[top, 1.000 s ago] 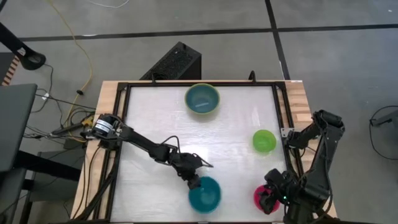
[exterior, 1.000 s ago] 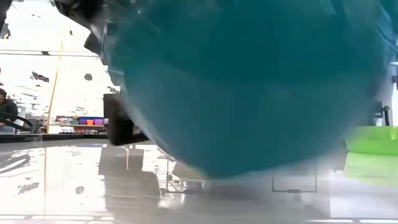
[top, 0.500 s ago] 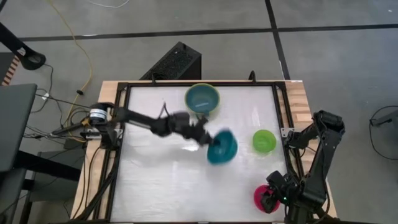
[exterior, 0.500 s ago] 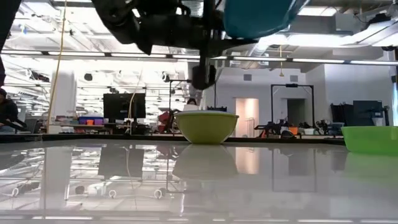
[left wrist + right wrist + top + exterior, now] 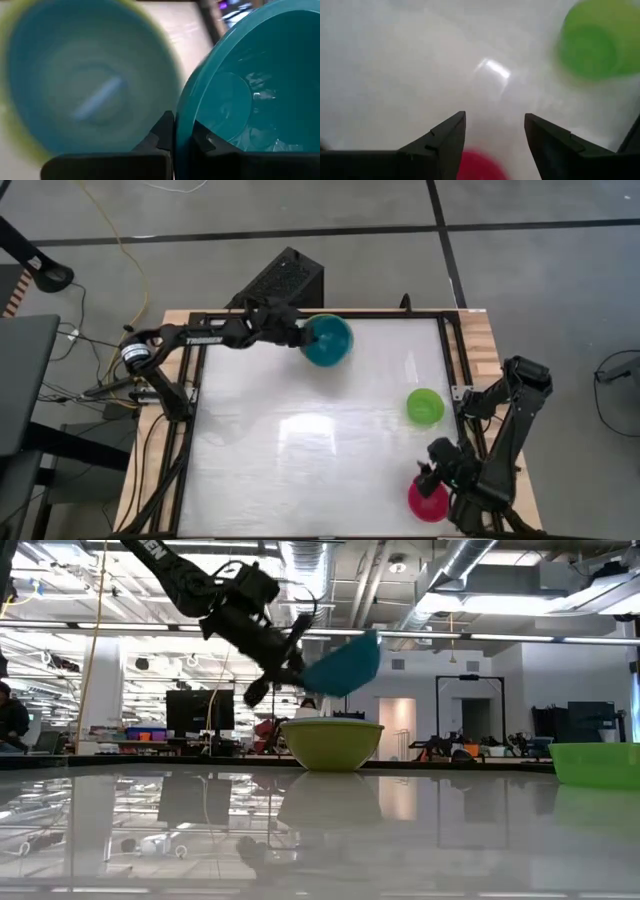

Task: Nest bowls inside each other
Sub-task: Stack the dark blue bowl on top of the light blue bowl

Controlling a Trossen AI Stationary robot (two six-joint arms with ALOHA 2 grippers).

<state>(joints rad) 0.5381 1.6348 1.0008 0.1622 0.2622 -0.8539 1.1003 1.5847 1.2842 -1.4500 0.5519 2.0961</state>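
My left gripper (image 5: pixel 298 335) is shut on the teal bowl (image 5: pixel 328 341) and holds it in the air at the table's far middle. The bowl is right above the olive-green bowl (image 5: pixel 332 744), which stands on its base. The light blue bowl (image 5: pixel 85 85) sits inside the olive-green one. The small bright green bowl (image 5: pixel 424 406) stands near the right edge. The magenta-pink bowl (image 5: pixel 428 501) stands at the near right corner. My right gripper (image 5: pixel 495 132) hangs open just above and beside it, touching nothing. My left gripper pinches the teal bowl's rim (image 5: pixel 181 116), one finger (image 5: pixel 204 141) inside the bowl and the other (image 5: pixel 161 134) outside its wall. The fingers come from the table's left side, slanting a little downward. The bowl is lifted clear and tilted, its rim end by the fingers lower (image 5: pixel 312 680).
A black frame (image 5: pixel 195 410) runs round the white tabletop. A black box (image 5: pixel 283 280) stands just beyond the far edge, behind my left arm. The middle and near left of the table (image 5: pixel 270 450) hold nothing.
My left gripper has carried the teal bowl from the table's near middle up and across to the far edge. The bowl has gone from just above the table to hanging tilted over the olive-green bowl. My right gripper has sunk a little and moved off the magenta-pink bowl toward the far side.
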